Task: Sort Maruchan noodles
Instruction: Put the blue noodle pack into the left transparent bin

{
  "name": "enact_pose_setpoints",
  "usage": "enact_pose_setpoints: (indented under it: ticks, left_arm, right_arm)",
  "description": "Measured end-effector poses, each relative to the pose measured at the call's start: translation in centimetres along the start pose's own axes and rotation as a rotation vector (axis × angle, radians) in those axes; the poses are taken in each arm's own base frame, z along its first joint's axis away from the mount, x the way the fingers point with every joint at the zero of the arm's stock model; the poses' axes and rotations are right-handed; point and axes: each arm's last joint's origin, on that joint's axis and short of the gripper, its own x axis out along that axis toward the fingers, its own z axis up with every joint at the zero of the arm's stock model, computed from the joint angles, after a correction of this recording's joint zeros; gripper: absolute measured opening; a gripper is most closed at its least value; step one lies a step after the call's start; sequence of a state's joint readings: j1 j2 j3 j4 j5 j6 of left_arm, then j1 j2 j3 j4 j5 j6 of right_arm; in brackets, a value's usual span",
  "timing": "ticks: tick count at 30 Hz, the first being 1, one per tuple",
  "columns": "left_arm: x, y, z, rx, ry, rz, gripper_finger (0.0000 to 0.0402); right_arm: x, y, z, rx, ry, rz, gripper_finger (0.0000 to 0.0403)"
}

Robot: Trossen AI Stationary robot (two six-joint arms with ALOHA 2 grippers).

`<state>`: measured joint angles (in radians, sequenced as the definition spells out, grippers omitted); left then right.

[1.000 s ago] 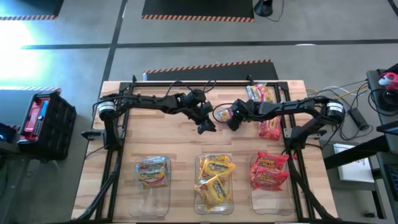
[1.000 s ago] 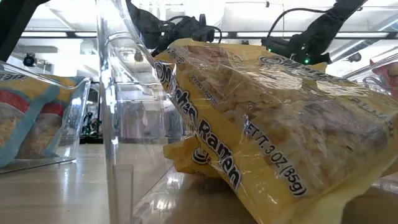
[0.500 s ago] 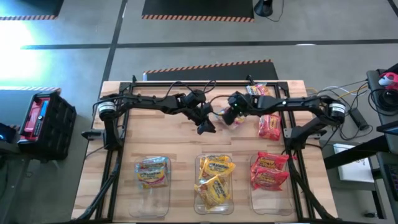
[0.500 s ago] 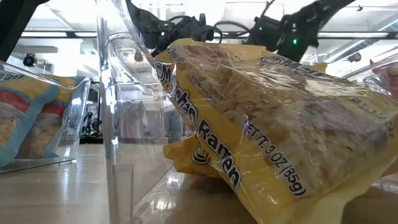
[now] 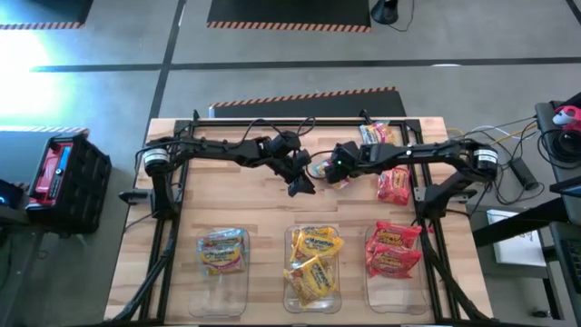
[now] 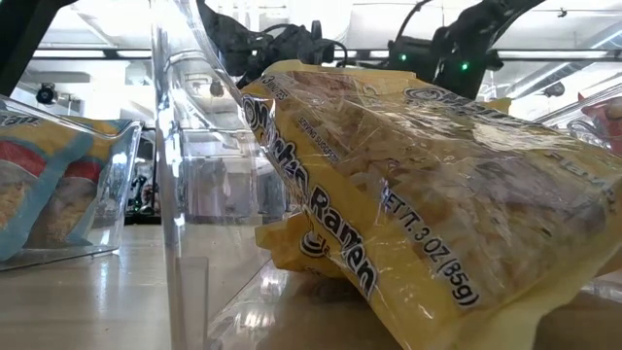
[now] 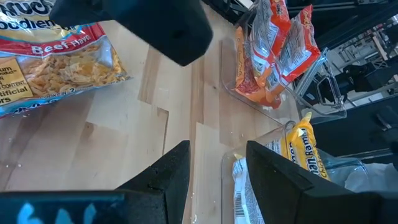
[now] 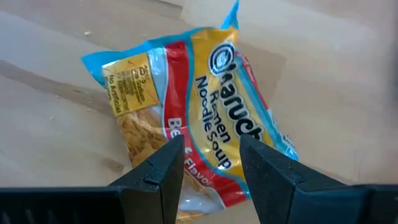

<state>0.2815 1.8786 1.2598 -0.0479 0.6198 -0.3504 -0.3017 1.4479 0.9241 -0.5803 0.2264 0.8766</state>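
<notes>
Two dark grippers meet near the middle of the wooden counter. The right gripper hangs over a blue, red and yellow crinkly beef ramen packet lying flat on the wood, its fingers spread with a gap, pinching nothing. The left gripper hovers just beside it, fingers likewise parted and empty. Along the near edge, three clear plastic bins hold a blue-multicoloured packet, yellow packets and red packets. A red packet and a multicoloured packet lie loose by the right arm.
</notes>
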Motion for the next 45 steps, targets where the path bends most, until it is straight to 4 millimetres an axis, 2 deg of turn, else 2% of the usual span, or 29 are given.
enact_pose_setpoints:
  ticks: [4, 10, 19, 23, 30, 33, 35, 38, 41, 45]
  left_arm:
    - [0.1, -0.2, -0.1, 0.003, 0.003, -0.004, 0.0139]
    - [0.3, -0.3, -0.4, 0.001, 0.014, -0.005, 0.0139]
    - [0.5, -0.4, -0.8, -0.006, 0.024, -0.01, 0.0139]
    - [0.6, -0.5, -0.9, -0.005, 0.034, -0.03, 0.0139]
    - [0.6, -0.5, -0.9, -0.007, 0.039, -0.034, 0.0139]
    - [0.6, -0.6, -0.9, -0.01, 0.04, -0.035, 0.0139]
    - [0.6, -0.6, -0.9, -0.018, 0.04, -0.036, 0.0139]
    - [0.6, -0.6, -0.9, -0.026, 0.043, -0.043, 0.0139]
    - [0.6, -0.6, -0.9, -0.032, 0.045, -0.046, 0.0139]
    - [0.6, -0.6, -0.9, -0.035, 0.046, -0.046, 0.0139]
  right_arm:
    - [0.6, 0.3, -0.4, 0.063, 0.016, -0.008, 0.0146]
    - [1.8, 1.3, -1.6, 0.055, 0.06, -0.017, 0.0146]
    - [3.5, 1.9, -2.3, -0.054, 0.065, -0.051, 0.0146]
    - [3.6, 1.9, -2.3, -0.24, 0.044, -0.058, 0.0146]
    - [3.6, 2.4, -1.8, -0.804, -0.016, -0.027, 0.0146]
    - [3.5, 2.8, -1.5, -0.944, -0.064, -0.004, 0.0146]
    - [3.3, 3.0, -1.3, -0.929, -0.081, 0.01, 0.0146]
    - [2.2, 3.2, -0.8, -0.801, -0.08, 0.027, 0.0146]
    - [1.0, 3.5, -0.2, -0.598, -0.079, 0.036, 0.0146]
    - [0.9, 3.5, -0.2, -0.285, -0.043, 0.051, 0.0146]
